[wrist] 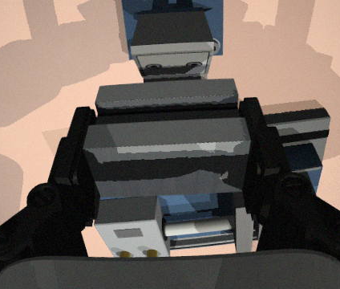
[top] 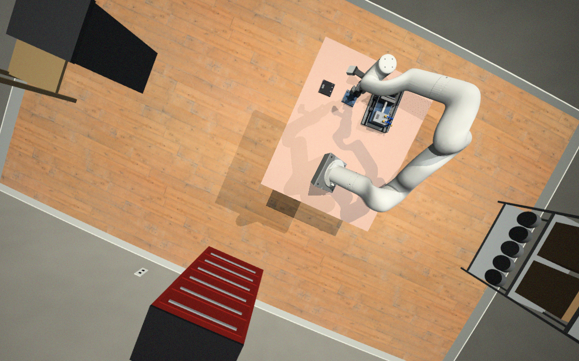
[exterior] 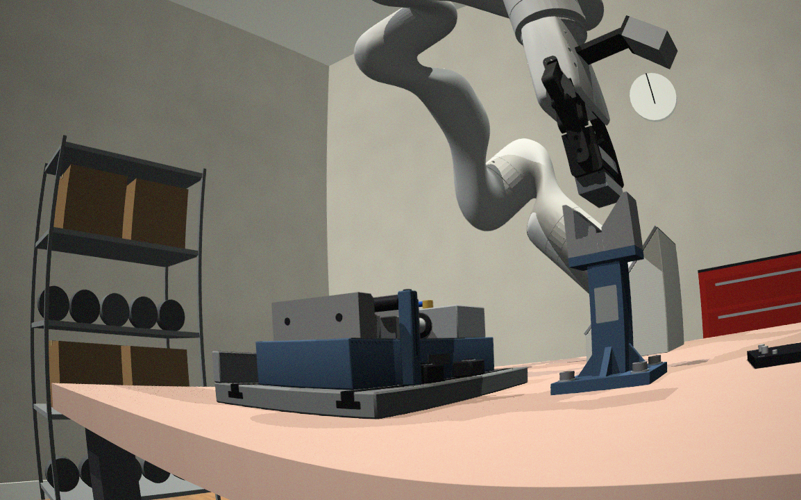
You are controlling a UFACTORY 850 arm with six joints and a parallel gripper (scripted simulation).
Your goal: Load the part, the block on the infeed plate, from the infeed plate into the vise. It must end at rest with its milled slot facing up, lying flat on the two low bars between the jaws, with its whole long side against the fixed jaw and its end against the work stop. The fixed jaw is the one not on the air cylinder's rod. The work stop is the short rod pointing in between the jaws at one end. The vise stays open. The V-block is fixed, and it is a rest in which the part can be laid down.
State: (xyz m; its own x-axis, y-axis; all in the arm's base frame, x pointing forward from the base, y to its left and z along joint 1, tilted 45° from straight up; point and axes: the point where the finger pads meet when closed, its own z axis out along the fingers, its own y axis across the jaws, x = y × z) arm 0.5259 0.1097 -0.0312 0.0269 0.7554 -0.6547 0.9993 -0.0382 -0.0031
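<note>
Hanging just above the V-block [exterior: 602, 232] near the bench's far edge, right of the vise [exterior: 353, 348]: dark grey rectangular part [wrist: 167, 157], glossy, a lengthwise band across its face, clamped between gripper [wrist: 170, 166] fingers held fairly wide.

Top cam: high overhead, far, whole room w/ table [top: 309, 148]. Ext cam: low at table [exterior: 515, 435] edge, close, looks up past vise [exterior: 329, 363] & V-block [exterior: 605, 298]. Wrist cam: looks down over V-block [wrist: 170, 11]. All 3 share V-block
</note>
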